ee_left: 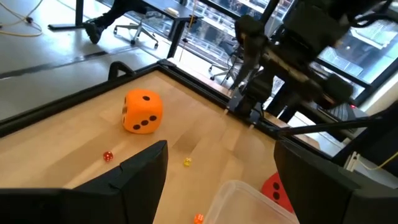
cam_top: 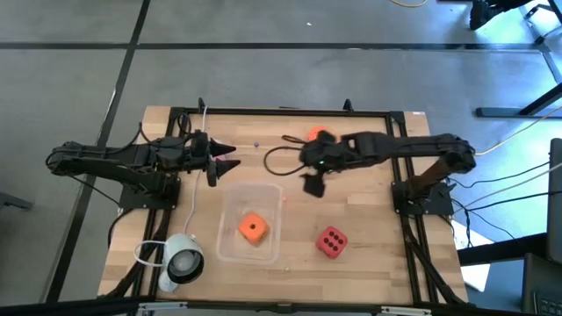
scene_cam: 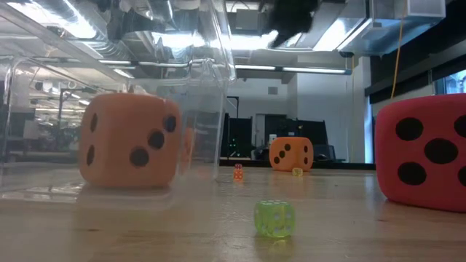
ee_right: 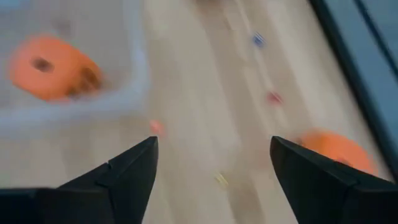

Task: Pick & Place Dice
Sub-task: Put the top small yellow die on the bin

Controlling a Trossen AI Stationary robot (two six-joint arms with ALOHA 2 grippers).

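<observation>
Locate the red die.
In the high view the red die sits on the table's near right part, just right of the clear container holding an orange die.

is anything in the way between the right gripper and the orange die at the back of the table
Nothing visible. The right gripper is open and empty above the table, with the orange die near the back edge, partly under that arm. Only tiny loose dice lie on the wood between them, too low to block it.
</observation>
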